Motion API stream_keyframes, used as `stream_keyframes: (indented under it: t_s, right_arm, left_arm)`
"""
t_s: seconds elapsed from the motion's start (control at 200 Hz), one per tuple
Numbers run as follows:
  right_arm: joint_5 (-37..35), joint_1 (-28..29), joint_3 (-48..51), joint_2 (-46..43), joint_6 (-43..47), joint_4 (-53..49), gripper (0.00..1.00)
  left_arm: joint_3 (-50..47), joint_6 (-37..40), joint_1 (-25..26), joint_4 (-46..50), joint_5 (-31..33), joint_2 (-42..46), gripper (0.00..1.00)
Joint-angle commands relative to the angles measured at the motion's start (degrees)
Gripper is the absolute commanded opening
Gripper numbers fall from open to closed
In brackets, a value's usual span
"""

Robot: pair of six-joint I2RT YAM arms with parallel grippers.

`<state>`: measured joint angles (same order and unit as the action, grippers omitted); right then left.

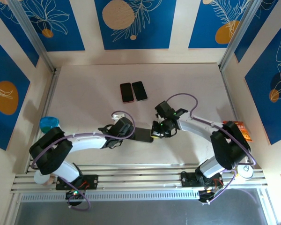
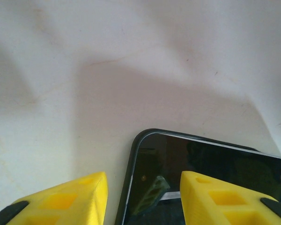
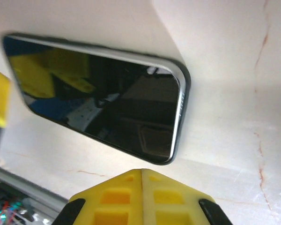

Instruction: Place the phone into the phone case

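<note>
A black phone (image 1: 143, 134) lies flat, screen up, on the white table between my two grippers. A dark phone case rim (image 2: 133, 150) wraps its visible corner in the left wrist view. In the right wrist view the other end of the phone (image 3: 107, 108) sits up out of the case. My left gripper (image 1: 130, 131) stands open over the phone's left end. One yellow finger (image 2: 225, 201) hangs over the screen (image 2: 215, 159), the other (image 2: 61, 201) over bare table. My right gripper (image 1: 157, 131) is shut with nothing in it, its tip (image 3: 142, 172) just short of the phone's corner.
Two more phones lie side by side farther back, one red-edged (image 1: 126, 92) and one black (image 1: 139, 90). A blue object (image 1: 49, 123) sits at the left edge. An orange packet (image 1: 241, 130) lies at the right edge. Walls close in the table on three sides.
</note>
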<state>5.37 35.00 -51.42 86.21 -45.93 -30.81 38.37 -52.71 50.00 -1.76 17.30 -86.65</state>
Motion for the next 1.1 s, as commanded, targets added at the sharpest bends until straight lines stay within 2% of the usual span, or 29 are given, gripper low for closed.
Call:
stream_keyframes:
  t_s: [0.0,0.325,0.63,1.095]
  right_arm:
    - [1.71,-1.78,-3.3,-2.12,1.35,-2.17,0.0]
    - [1.58,-5.27,-6.17,5.76,7.82,-0.55,0.0]
    - [1.79,-5.25,-6.96,10.42,9.45,0.13,0.0]
    - [-0.84,-3.6,-6.85,15.82,10.92,-0.97,0.0]
  left_arm:
    - [2.17,1.69,-0.25,3.78,1.97,2.03,0.45]
    - [5.21,1.5,-0.16,0.26,-3.38,-2.6,0.33]
    - [6.39,1.02,-0.16,-0.88,-5.01,-6.65,0.32]
    - [3.84,0.15,-0.16,-1.58,-4.73,-6.7,0.32]
